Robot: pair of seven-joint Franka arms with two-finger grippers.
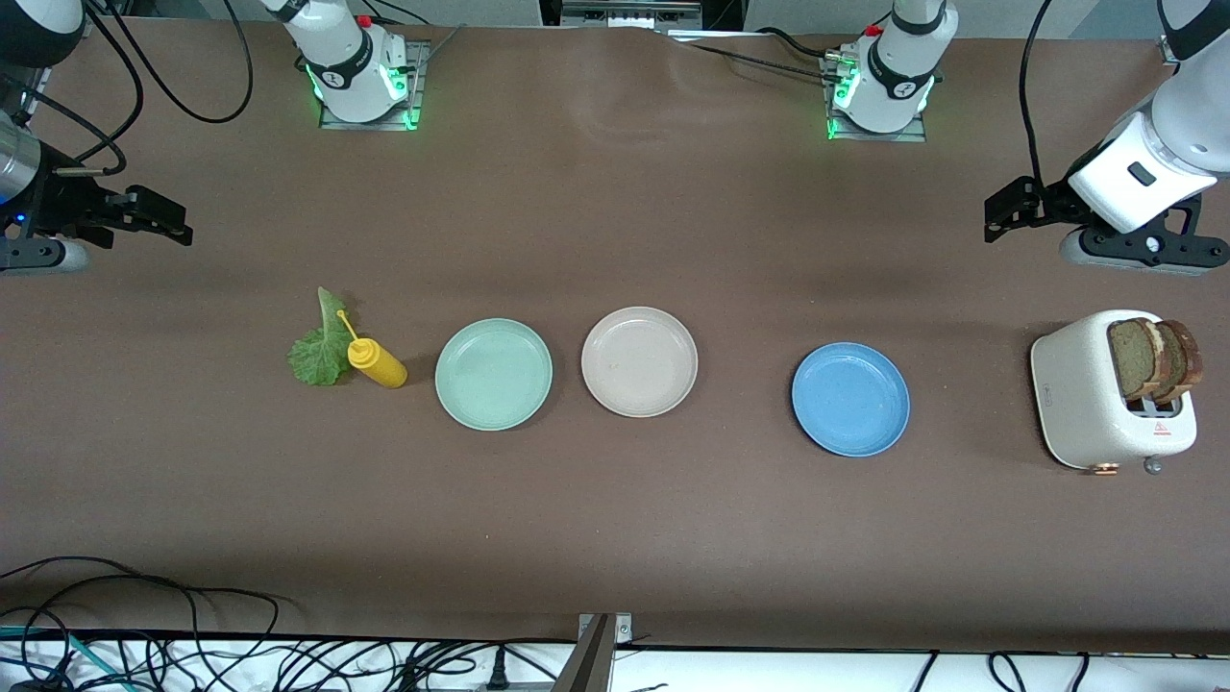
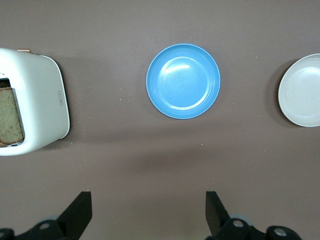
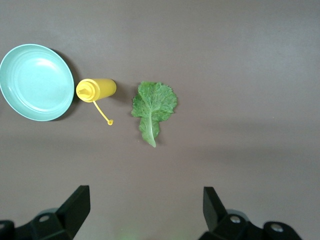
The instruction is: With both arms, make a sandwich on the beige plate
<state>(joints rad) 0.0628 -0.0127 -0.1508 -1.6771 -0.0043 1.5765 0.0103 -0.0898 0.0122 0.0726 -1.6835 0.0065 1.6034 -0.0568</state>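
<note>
White rounded toaster point(image 1: 1105, 404) sits nearest the camera at the left arm's end of the table, two brown wholemeal bread slices point(image 1: 1153, 358) standing upright in its slots (crusts darker). Round blue plate point(image 1: 850, 399) next along, then round pale beige plate point(image 1: 639, 361) about mid-table, bare, slightly farther from camera than the mint-green round plate point(image 1: 493, 373) just beside it. Yellow squeeze bottle point(image 1: 377, 363) near the green plate toward the right arm's end, beside a ruffled green lettuce leaf point(image 1: 322, 351) lying flat on the brown tabletop point(image 1: 615, 519). Left gripper point(image 1: 1004, 213) hangs over bare table above the toaster area, jaws spread wide, holding nothing; the left wrist view shows both black fingertips point(image 2: 80, 210) well apart. Right gripper point(image 1: 168, 219) hangs over bare table at the right arm's end, jaws likewise released and empty, fingertips point(image 3: 77, 202) apart
</note>
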